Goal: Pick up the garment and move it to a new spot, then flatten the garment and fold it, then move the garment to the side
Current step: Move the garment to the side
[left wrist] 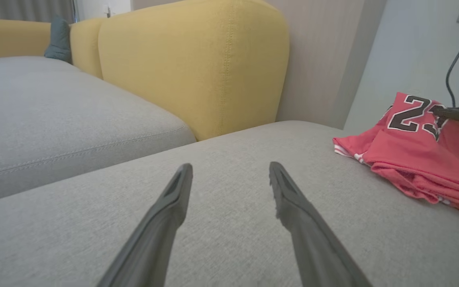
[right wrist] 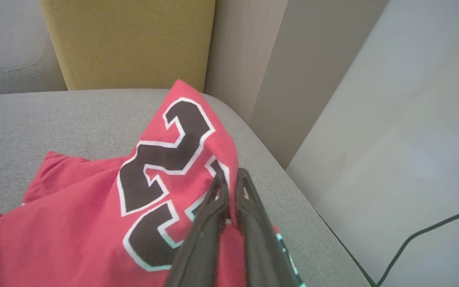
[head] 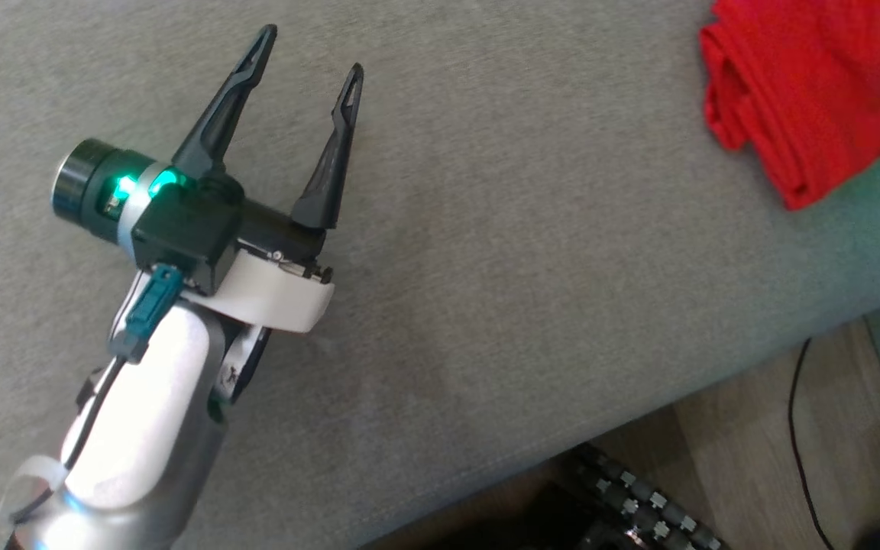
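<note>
Well, the red jersey looks folded and sits at the right end of the grey sofa seat, its edge pinched in the nearly shut right claw, so only letting go seems left, while the left claw hangs wide open, empty.

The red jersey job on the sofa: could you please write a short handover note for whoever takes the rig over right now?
Left gripper: open, empty, over the bare grey seat cushion, well apart from the jersey.
Right gripper: shut on a raised edge of the jersey, beside its number print.
Jersey: folded in layers at the right end of the seat cushion, close to its edge.
Done: the folding, by the look of it, and the jersey sits off to the side.
Left: probably lower the pinched edge, let go and draw the right arm clear.
</note>
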{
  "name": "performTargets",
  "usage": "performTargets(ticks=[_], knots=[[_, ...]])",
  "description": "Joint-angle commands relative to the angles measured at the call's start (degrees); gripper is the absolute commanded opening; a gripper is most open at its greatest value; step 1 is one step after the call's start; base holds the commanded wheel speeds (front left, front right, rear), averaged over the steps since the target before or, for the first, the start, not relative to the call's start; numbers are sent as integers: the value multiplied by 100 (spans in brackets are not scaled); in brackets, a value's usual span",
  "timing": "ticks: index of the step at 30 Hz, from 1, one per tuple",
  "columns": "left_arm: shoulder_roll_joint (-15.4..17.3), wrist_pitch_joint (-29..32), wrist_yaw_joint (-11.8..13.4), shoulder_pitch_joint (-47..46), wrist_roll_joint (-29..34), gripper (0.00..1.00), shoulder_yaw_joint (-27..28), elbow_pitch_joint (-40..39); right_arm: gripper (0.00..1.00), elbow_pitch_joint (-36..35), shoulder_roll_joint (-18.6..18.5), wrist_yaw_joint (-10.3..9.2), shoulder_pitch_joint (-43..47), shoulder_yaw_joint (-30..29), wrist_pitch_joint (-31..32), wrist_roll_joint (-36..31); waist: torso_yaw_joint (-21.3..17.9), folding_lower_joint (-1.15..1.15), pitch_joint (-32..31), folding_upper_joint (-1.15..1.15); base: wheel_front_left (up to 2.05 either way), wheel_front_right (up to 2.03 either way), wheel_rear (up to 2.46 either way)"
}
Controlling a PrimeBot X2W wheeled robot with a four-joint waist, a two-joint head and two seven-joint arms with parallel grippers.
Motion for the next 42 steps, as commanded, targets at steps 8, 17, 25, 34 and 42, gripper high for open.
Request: performTargets(ticks=[8,17,25,34,42], knots=[[-51,-251,61,-4,-126,100,126,78,100,313,-92,-5,197,-318,-479,-213,330,0,-359,0,0,0,0],[-162,-412,342,676,-465,100,383,314,100,-694,586,-5,1446,-356,-805,-295,662,0,-1186,0,0,0,0],[-185,-460,669,1417,-752,100,806,336,100,-2480,1355,-5,2689,159,-559,-460,1146,0,-1830,0,0,0,0],[-201,-472,722,2039,-955,100,1197,369,100,-3905,1775,-5,3653,480,22,-493,1899,0,-2518,0,0,0,0],[-93,-473,652,2518,-1031,100,1346,431,100,-4443,1911,-5,4304,457,391,-581,1986,0,-2929,0,0,0,0]])
